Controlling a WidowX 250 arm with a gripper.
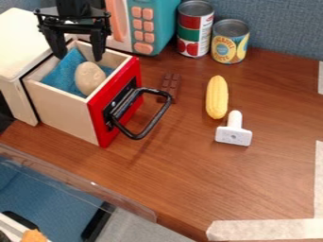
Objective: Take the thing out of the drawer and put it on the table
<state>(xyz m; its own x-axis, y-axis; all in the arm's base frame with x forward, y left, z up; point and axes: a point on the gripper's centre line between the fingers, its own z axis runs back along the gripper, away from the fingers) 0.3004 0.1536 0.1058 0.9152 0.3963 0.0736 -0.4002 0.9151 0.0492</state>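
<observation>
The gripper (79,56) is spread wide at upper left, just above the beige potato (89,78) inside the drawer (97,113).

potato (90,79) on cloth (61,74) in drawer (66,113) | chocolate (170,86) right of drawer | cans (195,29) behind corn (217,97)

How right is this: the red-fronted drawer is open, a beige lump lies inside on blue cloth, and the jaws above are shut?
Not quite: the camera view shows the jaws spread open. The rest holds: they hang above the open drawer, and the beige lump lies inside on blue cloth.
</observation>
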